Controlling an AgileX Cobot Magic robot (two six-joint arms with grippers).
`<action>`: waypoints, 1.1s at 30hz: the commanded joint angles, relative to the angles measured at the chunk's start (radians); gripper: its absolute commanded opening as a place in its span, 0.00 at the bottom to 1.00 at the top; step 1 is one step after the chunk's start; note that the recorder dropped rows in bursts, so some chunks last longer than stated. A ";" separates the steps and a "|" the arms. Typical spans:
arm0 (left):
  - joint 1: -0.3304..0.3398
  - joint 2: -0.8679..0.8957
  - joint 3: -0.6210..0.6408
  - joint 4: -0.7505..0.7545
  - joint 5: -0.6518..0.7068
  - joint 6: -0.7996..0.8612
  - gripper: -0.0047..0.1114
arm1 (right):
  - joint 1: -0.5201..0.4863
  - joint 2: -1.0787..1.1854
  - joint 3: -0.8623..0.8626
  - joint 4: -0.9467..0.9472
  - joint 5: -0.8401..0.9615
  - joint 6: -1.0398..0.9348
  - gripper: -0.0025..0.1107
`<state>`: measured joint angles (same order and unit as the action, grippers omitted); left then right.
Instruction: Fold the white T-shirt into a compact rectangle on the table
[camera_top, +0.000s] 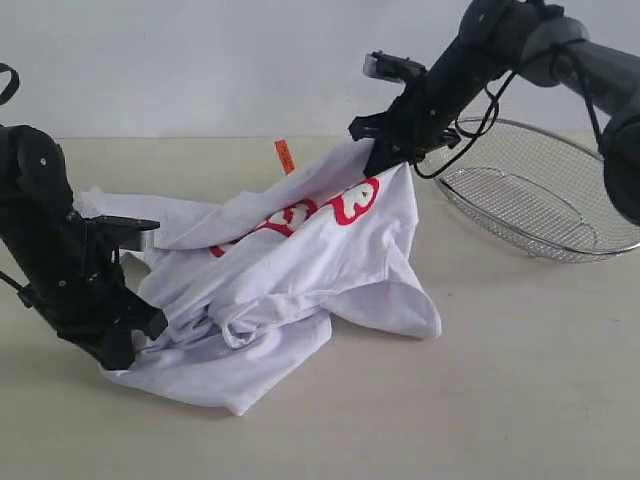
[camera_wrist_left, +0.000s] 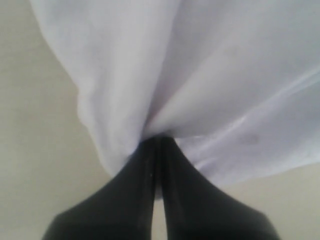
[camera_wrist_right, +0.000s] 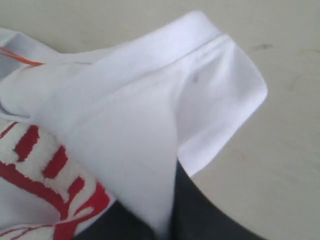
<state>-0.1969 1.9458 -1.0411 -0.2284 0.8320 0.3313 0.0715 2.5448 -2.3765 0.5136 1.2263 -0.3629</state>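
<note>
The shirt (camera_top: 300, 270) is found crumpled on the table (camera_top: 520, 400), near its middle, and raised at two places. The left gripper (camera_top: 150, 325) is set low at the shirt's near-left edge. In the left wrist view its jaws are seen pressed together, with a fold of white cloth pinched between the fingertips (camera_wrist_left: 140, 170) and the fabric fanning out from that pinch. The right gripper (camera_top: 385, 152) is closed on the shirt's far-right part, just beside the red lettering (camera_top: 335, 208). The cloth is drawn up there into a peak and falls from it to the table. In the right wrist view a hemmed edge is seen clamped between the dark fingers (camera_wrist_right: 195, 215), with the lettering close by. An orange tag (camera_top: 284, 155) stands up at the shirt's far edge, left of the right gripper. A wire-mesh basket (camera_top: 540, 200) is noted on the table at the right rear, near the right gripper.
</note>
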 joint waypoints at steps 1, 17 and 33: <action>0.007 -0.002 0.004 0.017 0.010 -0.010 0.08 | -0.002 -0.059 0.000 -0.093 -0.019 -0.002 0.02; 0.007 -0.002 0.004 0.017 0.039 -0.010 0.08 | -0.002 -0.059 -0.011 -0.222 -0.591 -0.010 0.02; 0.007 -0.002 0.004 0.002 0.039 -0.010 0.08 | -0.008 -0.068 -0.011 -0.205 -0.844 -0.039 0.19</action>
<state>-0.1942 1.9458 -1.0427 -0.2373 0.8679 0.3313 0.0707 2.5002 -2.3792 0.3022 0.3870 -0.3930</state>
